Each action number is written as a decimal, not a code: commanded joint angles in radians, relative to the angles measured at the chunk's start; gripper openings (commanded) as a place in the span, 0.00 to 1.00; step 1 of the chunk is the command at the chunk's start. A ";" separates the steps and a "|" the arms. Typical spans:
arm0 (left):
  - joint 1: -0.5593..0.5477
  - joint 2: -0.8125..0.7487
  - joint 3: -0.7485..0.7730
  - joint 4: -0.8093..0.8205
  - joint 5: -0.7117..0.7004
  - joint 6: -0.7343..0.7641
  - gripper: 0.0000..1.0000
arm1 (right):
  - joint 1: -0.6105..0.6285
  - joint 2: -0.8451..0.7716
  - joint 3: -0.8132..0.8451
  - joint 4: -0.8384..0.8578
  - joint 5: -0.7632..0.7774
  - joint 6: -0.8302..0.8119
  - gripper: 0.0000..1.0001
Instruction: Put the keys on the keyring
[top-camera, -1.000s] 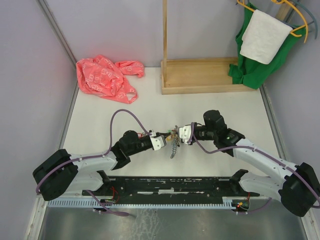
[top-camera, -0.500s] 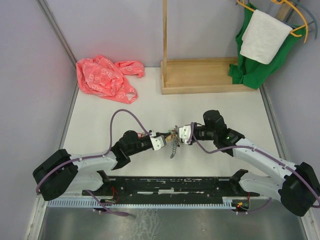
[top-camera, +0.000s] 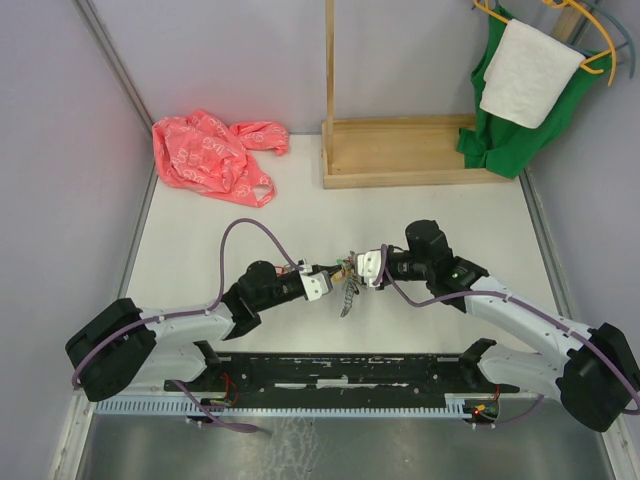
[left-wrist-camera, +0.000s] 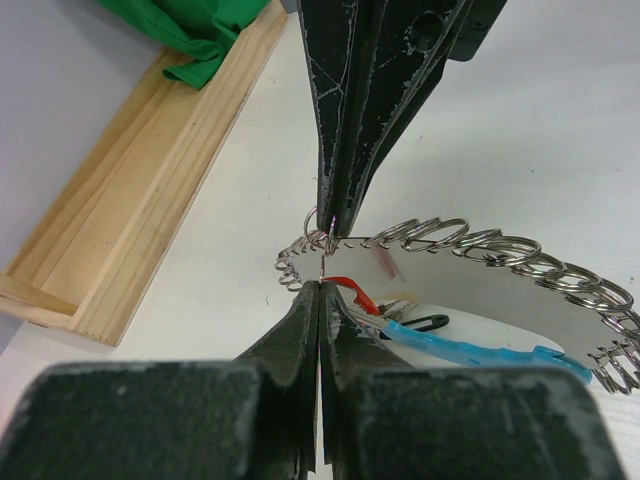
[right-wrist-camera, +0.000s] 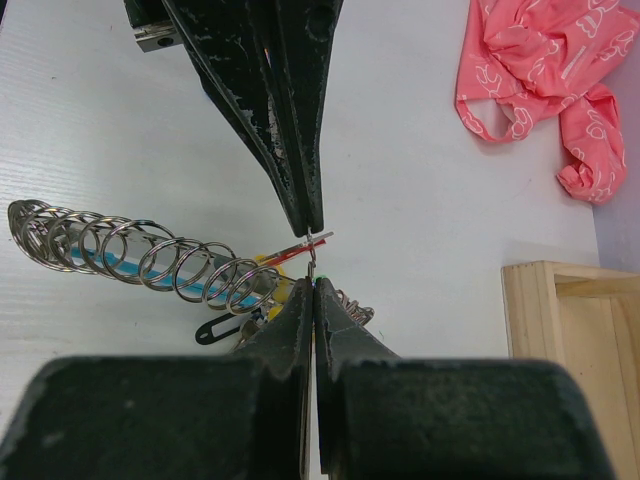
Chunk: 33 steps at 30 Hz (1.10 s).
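The keyring (top-camera: 347, 296) hangs between both grippers above the table's middle. In the left wrist view it is a long arc of silver loops (left-wrist-camera: 480, 240) with a light-blue sleeve (left-wrist-camera: 470, 346). My left gripper (top-camera: 341, 272) (left-wrist-camera: 320, 284) is shut on a thin key with a red tag (left-wrist-camera: 352, 289) (right-wrist-camera: 290, 250). Tip to tip with it, my right gripper (top-camera: 354, 268) (right-wrist-camera: 313, 282) is shut on a small loop at the keyring's end (right-wrist-camera: 312, 262). More tagged keys (right-wrist-camera: 225, 328) dangle under the coil (right-wrist-camera: 130, 250), partly hidden.
A pink plastic bag (top-camera: 210, 155) (right-wrist-camera: 540, 70) lies at the back left. A wooden frame with an upright post (top-camera: 400, 165) (left-wrist-camera: 130, 230) stands at the back centre. Green cloth and a white towel (top-camera: 520, 90) hang at the back right.
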 joint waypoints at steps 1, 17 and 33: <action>-0.003 -0.008 0.027 0.065 0.030 -0.039 0.03 | 0.006 -0.005 0.014 0.070 -0.004 0.009 0.01; -0.003 -0.015 0.023 0.057 0.027 -0.039 0.03 | 0.006 -0.015 0.012 0.068 0.011 0.009 0.01; -0.003 -0.013 0.027 0.044 0.019 -0.036 0.03 | 0.006 -0.030 0.006 0.076 0.028 0.008 0.01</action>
